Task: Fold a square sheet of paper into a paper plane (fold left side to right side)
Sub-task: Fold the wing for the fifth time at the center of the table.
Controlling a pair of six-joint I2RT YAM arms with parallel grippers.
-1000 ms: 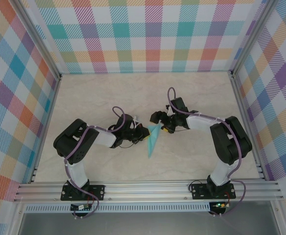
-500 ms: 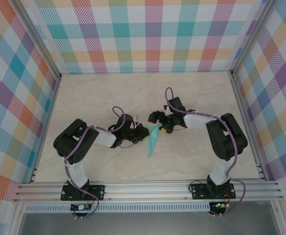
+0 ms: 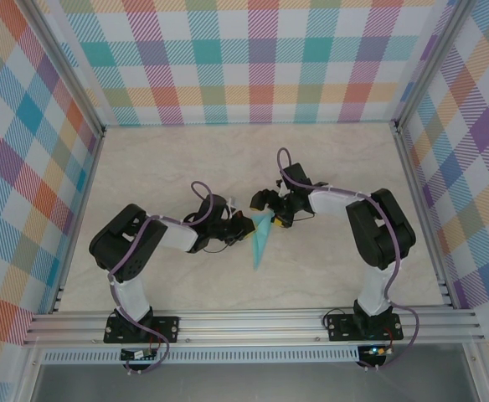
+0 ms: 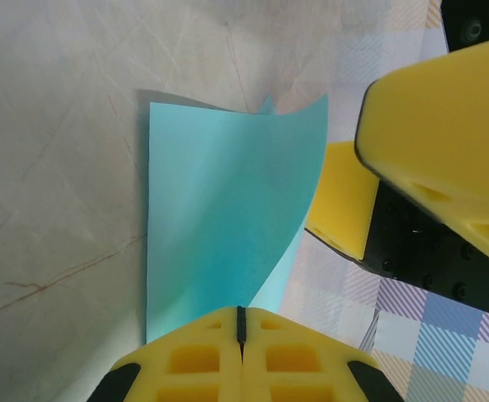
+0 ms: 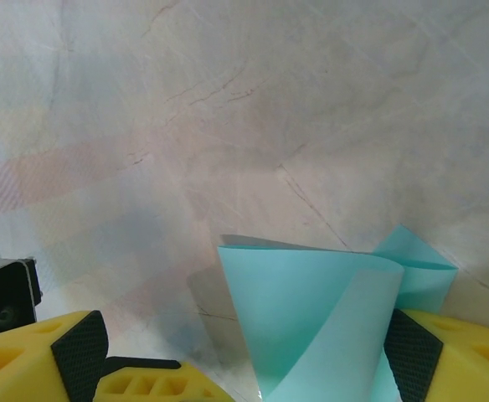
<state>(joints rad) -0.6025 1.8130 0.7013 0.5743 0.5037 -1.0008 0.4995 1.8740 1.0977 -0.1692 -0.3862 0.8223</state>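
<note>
Right tool (image 3: 271, 211) edged left, straddling paper plane (image 3: 260, 241)

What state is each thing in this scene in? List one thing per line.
Paper plane, partly folded, slim and pointed, one flap curling up loose.
Left gripper, shut on the paper plane's wide end.
Right gripper, open, fingers either side of the curled flap.

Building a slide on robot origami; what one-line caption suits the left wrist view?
Left hand shut on the turquoise paper plane, the right hand's open fingers beside it.
</note>
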